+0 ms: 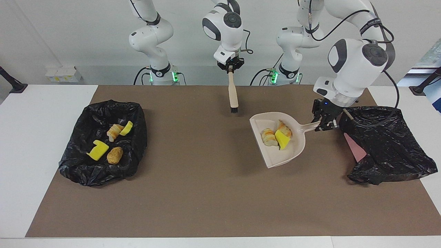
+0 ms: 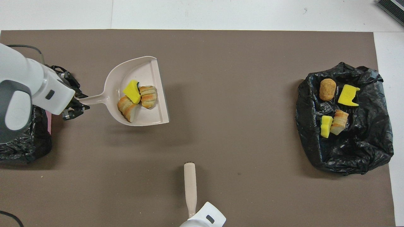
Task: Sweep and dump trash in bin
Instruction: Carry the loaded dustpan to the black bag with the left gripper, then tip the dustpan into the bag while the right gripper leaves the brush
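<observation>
My left gripper (image 1: pixel 324 121) is shut on the handle of the beige dustpan (image 1: pixel 286 156) and holds it above the mat, beside the black-bagged bin (image 1: pixel 382 144) at the left arm's end. The pan (image 2: pixel 142 71) carries three pieces of trash: a yellow sponge bit (image 1: pixel 282 139) and two bread-like pieces (image 1: pixel 269 136) (image 1: pixel 285 129). My right gripper (image 1: pixel 230 66) is shut on a beige brush (image 1: pixel 233 94), which hangs bristles down over the mat near the robots. The left gripper (image 2: pixel 74 105) and the brush (image 2: pixel 190 186) also show in the overhead view.
A second black bag (image 1: pixel 75 162) at the right arm's end holds several scraps: two yellow sponge bits (image 1: pixel 98 150), a brown lump (image 1: pixel 114 155) and a bread piece (image 1: pixel 114 131). A pink patch (image 1: pixel 355 148) shows at the edge of the bin's black bag. A brown mat (image 1: pixel 206 193) covers the table.
</observation>
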